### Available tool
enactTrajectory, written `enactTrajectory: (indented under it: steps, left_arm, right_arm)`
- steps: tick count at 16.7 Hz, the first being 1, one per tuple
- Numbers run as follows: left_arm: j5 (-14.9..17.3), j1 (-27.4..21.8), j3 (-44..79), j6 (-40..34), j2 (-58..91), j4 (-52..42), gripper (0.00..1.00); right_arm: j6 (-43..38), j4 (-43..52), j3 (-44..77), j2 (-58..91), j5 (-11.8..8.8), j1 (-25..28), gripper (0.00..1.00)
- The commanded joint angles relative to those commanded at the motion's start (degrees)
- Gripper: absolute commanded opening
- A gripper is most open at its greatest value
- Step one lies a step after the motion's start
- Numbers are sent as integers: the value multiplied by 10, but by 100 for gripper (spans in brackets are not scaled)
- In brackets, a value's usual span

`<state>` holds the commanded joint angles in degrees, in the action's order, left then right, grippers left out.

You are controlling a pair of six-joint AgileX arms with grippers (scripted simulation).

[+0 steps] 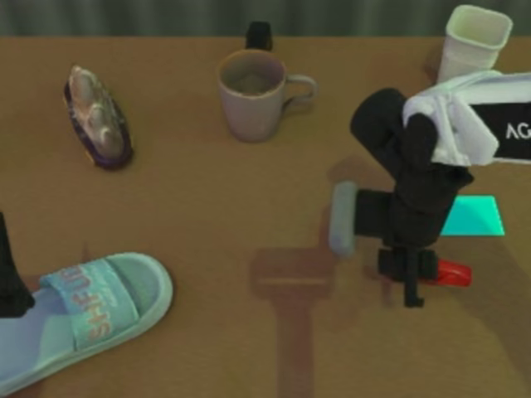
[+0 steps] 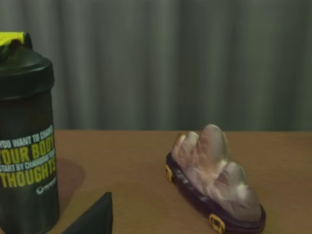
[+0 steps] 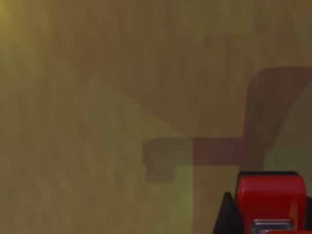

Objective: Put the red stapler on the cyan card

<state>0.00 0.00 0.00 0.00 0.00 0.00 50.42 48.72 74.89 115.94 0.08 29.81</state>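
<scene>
The red stapler (image 1: pixel 454 273) is held in my right gripper (image 1: pixel 412 278), which is shut on it, with its red end sticking out toward the table's right. In the right wrist view the stapler (image 3: pixel 269 197) fills the corner beside one dark finger (image 3: pixel 225 217), above the wooden table and the arm's shadow. The cyan card (image 1: pixel 474 217) lies flat just behind the stapler, partly hidden by the right arm. My left gripper (image 1: pixel 8 278) stays parked at the table's left edge.
A pale aqua slipper (image 1: pixel 87 311) lies front left. A purple-soled shoe (image 1: pixel 98 116) sits back left, a mug (image 1: pixel 253 91) back centre and a white cup (image 1: pixel 473 40) back right. A grey oblong (image 1: pixel 342 217) lies left of the right gripper. A dark shaker bottle (image 2: pixel 24 146) shows in the left wrist view.
</scene>
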Motion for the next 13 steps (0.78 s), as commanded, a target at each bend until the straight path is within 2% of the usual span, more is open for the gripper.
enactTrajectory:
  steps: [6, 13]
  left_arm:
    - [0, 0, 0, 0, 0, 0, 100]
    - [0, 0, 0, 0, 0, 0, 100]
  right_arm:
    - [1, 148, 86, -53, 0, 2, 0]
    - [0, 165, 98, -63, 0, 0, 0]
